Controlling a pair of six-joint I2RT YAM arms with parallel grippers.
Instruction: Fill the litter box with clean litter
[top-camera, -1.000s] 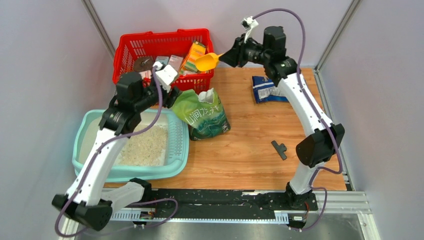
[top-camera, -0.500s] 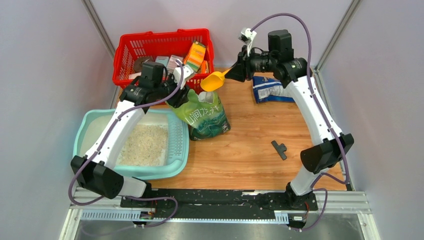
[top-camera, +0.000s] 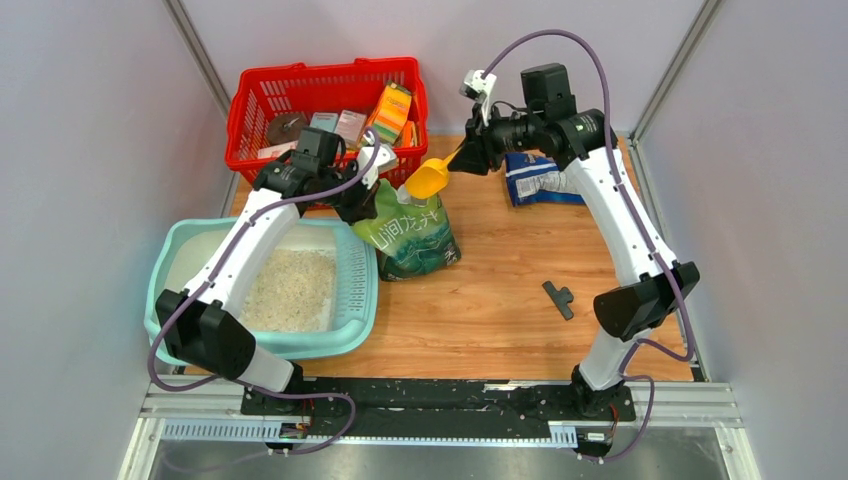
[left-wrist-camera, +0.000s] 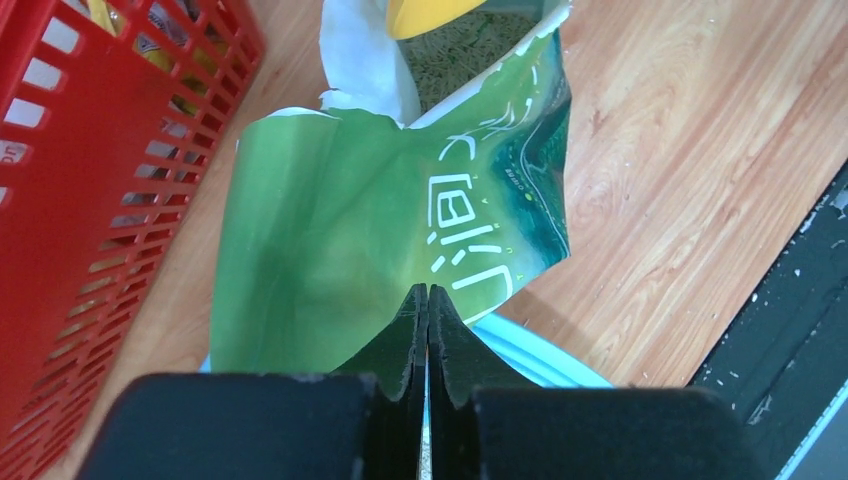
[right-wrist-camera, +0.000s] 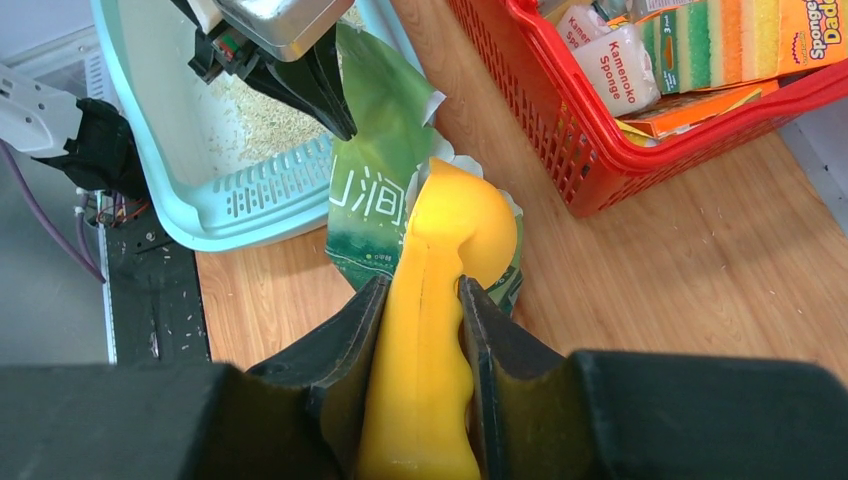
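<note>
The pale teal litter box (top-camera: 200, 345) lies at the left with a heap of clean litter (top-camera: 290, 290) inside it. A green bag (top-camera: 410, 235) stands open beside the box's right rim. My left gripper (left-wrist-camera: 428, 292) is shut, its tips just in front of the bag's (left-wrist-camera: 340, 250) side. More litter (left-wrist-camera: 460, 55) shows inside the bag's mouth. My right gripper (right-wrist-camera: 420, 285) is shut on the handle of a yellow scoop (right-wrist-camera: 455, 230), whose bowl (top-camera: 428, 180) hangs just over the bag's mouth. The box's slotted ledge (right-wrist-camera: 275, 180) also shows in the right wrist view.
A red mesh basket (top-camera: 300, 85) holding sponges and packets stands at the back left, close behind the bag. A blue packet (top-camera: 535, 180) lies under the right arm. A small black T-shaped piece (top-camera: 559, 297) sits on the wooden table at the right.
My left arm came down at the bag, and its gripper closed just in front of the bag's side. My right arm lowered the scoop toward the bag's mouth.
</note>
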